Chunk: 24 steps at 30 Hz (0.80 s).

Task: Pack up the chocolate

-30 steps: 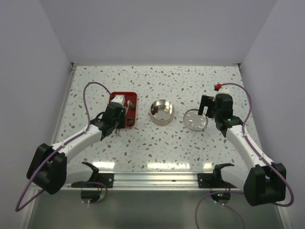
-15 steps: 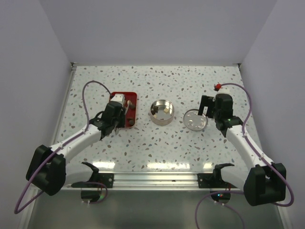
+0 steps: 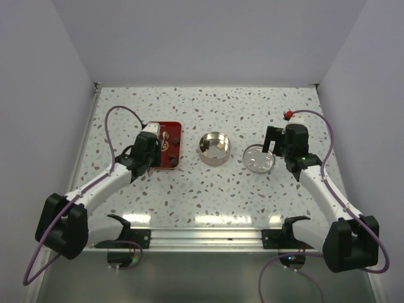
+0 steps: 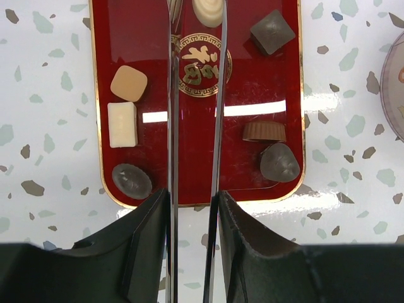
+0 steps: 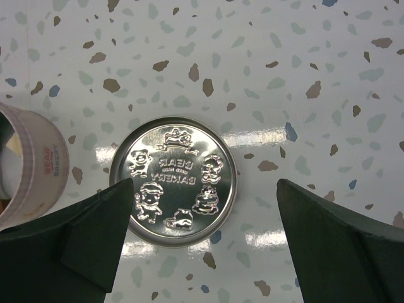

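Note:
Several chocolates lie on the red tray [image 4: 196, 170]: a light brown cube [image 4: 129, 83], a cream-white bar [image 4: 122, 124], a dark round piece [image 4: 132, 180], a dark cube [image 4: 273, 31], a brown cup [image 4: 264, 130], a dark lump [image 4: 279, 163] and a cream oval [image 4: 208, 11]. My left gripper [image 4: 192, 199] is shut on thin metal tweezers [image 4: 218, 95], which reach over the tray's middle; their tips run out of the frame by the cream oval. In the top view the left gripper [image 3: 148, 145] is at the tray's left side [image 3: 172, 146]. My right gripper [image 5: 205, 183] hangs open above the tin lid [image 5: 172, 181].
The open round silver tin [image 3: 214, 148] stands mid-table between the tray and the lid [image 3: 259, 159]. Its wall shows at the left edge of the right wrist view [image 5: 38, 167], with cream and brown bits inside. White walls enclose the table on three sides.
My left gripper has shifted slightly to the left over the tray, so more of the tray and its chocolates show. The right arm has not moved.

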{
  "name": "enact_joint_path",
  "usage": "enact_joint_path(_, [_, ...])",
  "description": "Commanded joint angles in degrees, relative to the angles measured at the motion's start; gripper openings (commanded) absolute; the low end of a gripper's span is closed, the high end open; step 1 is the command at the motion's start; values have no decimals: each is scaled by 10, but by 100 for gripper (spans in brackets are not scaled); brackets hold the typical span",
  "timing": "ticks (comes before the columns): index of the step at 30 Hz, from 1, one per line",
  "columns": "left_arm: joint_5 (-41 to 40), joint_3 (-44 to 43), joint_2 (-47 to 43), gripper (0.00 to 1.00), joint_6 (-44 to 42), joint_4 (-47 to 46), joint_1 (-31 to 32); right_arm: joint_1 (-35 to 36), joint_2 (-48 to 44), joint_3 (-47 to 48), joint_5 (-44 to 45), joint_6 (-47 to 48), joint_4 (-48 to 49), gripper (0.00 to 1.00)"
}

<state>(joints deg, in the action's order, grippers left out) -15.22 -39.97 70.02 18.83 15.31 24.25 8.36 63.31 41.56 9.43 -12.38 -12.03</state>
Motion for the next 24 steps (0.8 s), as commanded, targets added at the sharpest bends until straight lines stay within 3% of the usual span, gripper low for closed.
enact_joint_path(1, [0,-12,-20,41,-13,-5,-6,1,-5,25,-3,3,6,99])
enact_joint_path(13, [32,-9,-8,41,-5,-25,-6,1,-3,26,-5,3,5,99])
enact_joint_path(24, [15,-25,-26,31,-10,-8,-6,2,-2,26,-5,3,5,99])
